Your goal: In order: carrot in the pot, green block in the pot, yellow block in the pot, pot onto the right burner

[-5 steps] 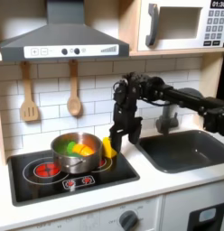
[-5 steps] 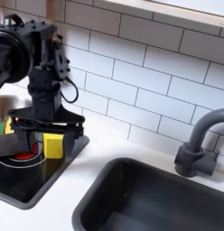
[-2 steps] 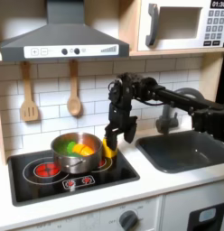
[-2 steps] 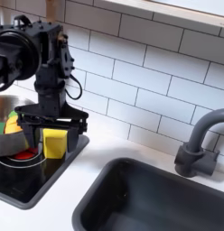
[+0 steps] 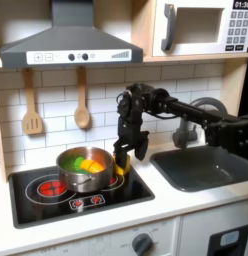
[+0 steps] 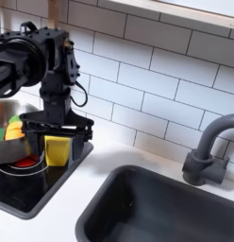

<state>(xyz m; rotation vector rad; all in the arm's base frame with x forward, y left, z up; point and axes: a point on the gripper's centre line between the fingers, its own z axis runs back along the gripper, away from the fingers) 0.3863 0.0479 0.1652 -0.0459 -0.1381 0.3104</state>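
The steel pot (image 5: 84, 170) stands on the black stove top (image 5: 56, 200). Inside it lie the orange carrot (image 5: 79, 166) and the green block (image 5: 90, 163). In the second exterior view the pot (image 6: 4, 121) is cut off by the left edge. The yellow block (image 5: 120, 166) rests on the stove just to the first exterior view's right of the pot, near the right burner (image 5: 116, 181). My gripper (image 5: 122, 160) hangs low over the block, open, with a finger on each side of it. The second exterior view shows the yellow block (image 6: 58, 149) between the black fingers (image 6: 83, 148) of the gripper (image 6: 58, 153), with gaps on both sides.
A dark sink (image 5: 201, 165) with a grey faucet (image 5: 184, 130) lies at the first exterior view's right; the faucet (image 6: 208, 151) and sink (image 6: 157, 203) also show in the second exterior view. Two wooden utensils (image 5: 32, 105) hang on the tiled wall. A range hood (image 5: 71, 45) overhangs the stove.
My gripper has shifted a little toward the first exterior view's left and lowered, so its fingers now straddle the yellow block. The block and the pot have stayed put.
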